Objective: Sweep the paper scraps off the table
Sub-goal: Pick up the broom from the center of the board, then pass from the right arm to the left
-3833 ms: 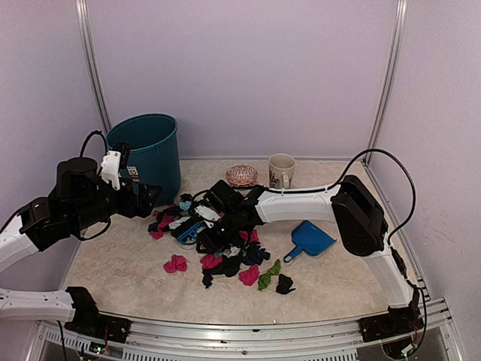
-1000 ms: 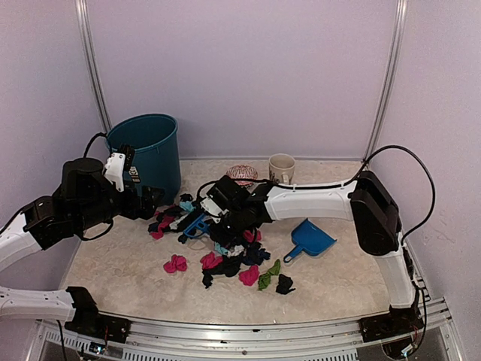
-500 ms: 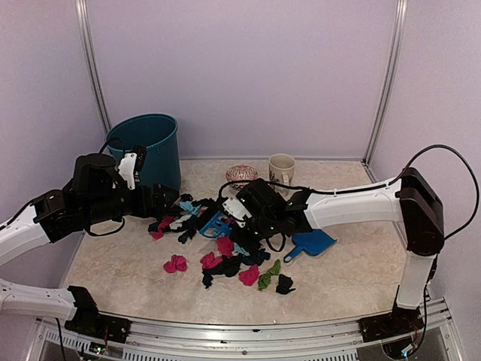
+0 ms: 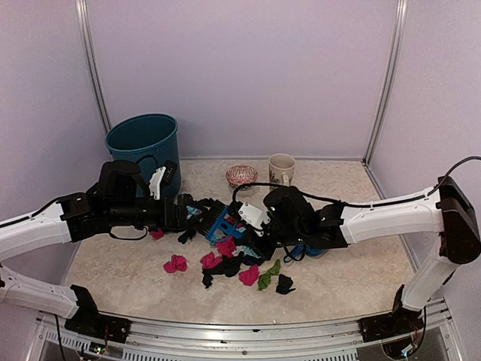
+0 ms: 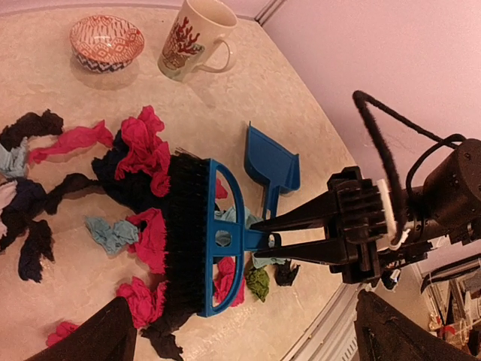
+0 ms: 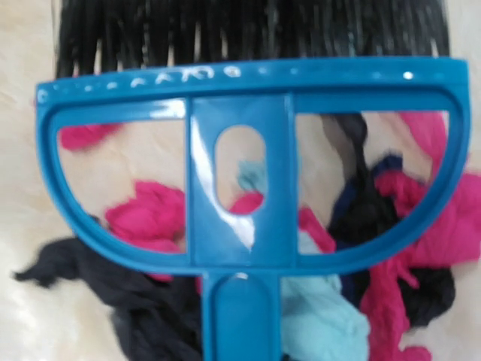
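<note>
Early stage, by my judgement: paper scraps [image 4: 248, 274] lie strewn over the tabletop [image 4: 113, 263], none seen in the dustpan [image 5: 272, 162]. The right gripper [image 5: 263, 235] pinches the brush [image 6: 240, 226] handle; the left gripper [image 4: 194, 213] stands spread, empty.

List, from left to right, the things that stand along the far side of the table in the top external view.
teal bin → patterned bowl → white mug
</note>
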Available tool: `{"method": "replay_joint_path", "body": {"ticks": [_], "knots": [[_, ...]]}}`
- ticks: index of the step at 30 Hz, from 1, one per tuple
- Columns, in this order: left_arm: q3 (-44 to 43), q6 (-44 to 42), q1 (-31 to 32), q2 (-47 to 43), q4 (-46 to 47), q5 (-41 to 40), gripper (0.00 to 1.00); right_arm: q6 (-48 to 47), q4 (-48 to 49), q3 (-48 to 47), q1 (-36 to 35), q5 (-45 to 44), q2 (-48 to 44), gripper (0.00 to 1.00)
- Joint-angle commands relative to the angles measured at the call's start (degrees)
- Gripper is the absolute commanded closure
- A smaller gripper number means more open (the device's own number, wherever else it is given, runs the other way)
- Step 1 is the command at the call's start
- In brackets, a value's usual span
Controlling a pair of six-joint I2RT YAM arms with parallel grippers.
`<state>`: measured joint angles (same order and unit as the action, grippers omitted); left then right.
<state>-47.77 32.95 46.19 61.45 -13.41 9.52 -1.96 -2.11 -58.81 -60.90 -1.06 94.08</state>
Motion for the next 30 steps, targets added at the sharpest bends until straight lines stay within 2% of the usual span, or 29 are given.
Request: {"method": "replay_joint_path", "body": {"ticks": [1, 9, 13, 18, 23, 30], "knots": [[1.66, 3.95, 0.23, 2.85, 7.44, 10.09, 0.01, -3.1, 5.06, 2.0, -3.07, -0.11, -5.86, 0.96], [0.22, 6.67, 0.63, 7.92, 13.26, 20.01, 0.03, -4.18, 5.73, 3.77, -5.39, -1.06, -11.55, 0.96], [-0.41, 7.29, 0.65, 9.04, 13.58, 22.97, 0.09, -4.75, 5.14, 3.71, -6.0, -1.91, -12.39, 0.96], [-2.25, 6.43, 0.48, 8.83, 11.13, 22.66, 0.17, -5.5, 3.58, 3.14, -6.55, -2.47, -11.94, 0.96], [-2.77, 6.44, 0.48, 8.69, 10.29, 22.16, 0.32, -5.78, 3.13, 3.17, -6.9, -3.51, -12.03, 0.96], [-3.03, 5.84, 0.47, 8.38, 8.64, 20.52, 0.56, -5.3, 3.3, 3.8, -7.12, -3.69, -12.15, 0.96]]}}
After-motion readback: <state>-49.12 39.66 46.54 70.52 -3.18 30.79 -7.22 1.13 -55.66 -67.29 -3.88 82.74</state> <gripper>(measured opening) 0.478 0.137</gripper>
